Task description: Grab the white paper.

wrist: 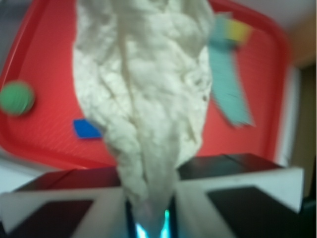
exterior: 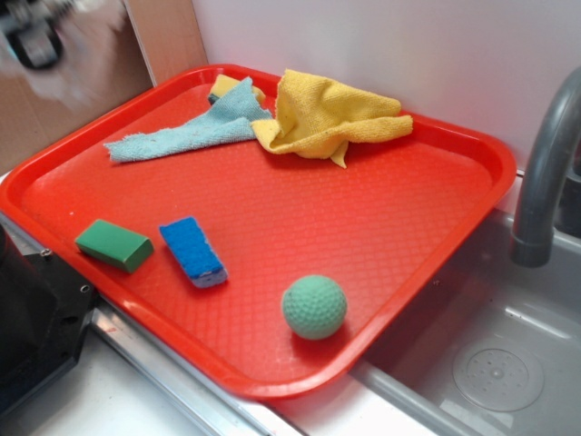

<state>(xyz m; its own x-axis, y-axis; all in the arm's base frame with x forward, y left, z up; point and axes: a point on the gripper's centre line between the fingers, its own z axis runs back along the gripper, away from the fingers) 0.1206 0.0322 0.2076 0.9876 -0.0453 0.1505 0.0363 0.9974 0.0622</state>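
In the wrist view the gripper (wrist: 151, 210) has its fingers pinched narrow around the tapered end of the white paper (wrist: 143, 99), which hangs as a wrinkled wad from between them and fills the middle of the view, lifted above the red tray (exterior: 472, 177). In the exterior view the paper does not appear on the tray, and the arm shows only as a blur at the upper left corner of the picture. On the tray, a yellow cloth (exterior: 331, 116) lies bunched at the far edge, touching a light-blue cloth (exterior: 186, 136) stretched toward the far left corner. A green block (exterior: 113, 245) and a blue sponge (exterior: 192, 252) lie side by side near the left edge, and a green ball (exterior: 314, 307) sits near the front edge. A grey faucet (exterior: 545, 173) rises beside the tray's right edge, over a sink (exterior: 499, 372).
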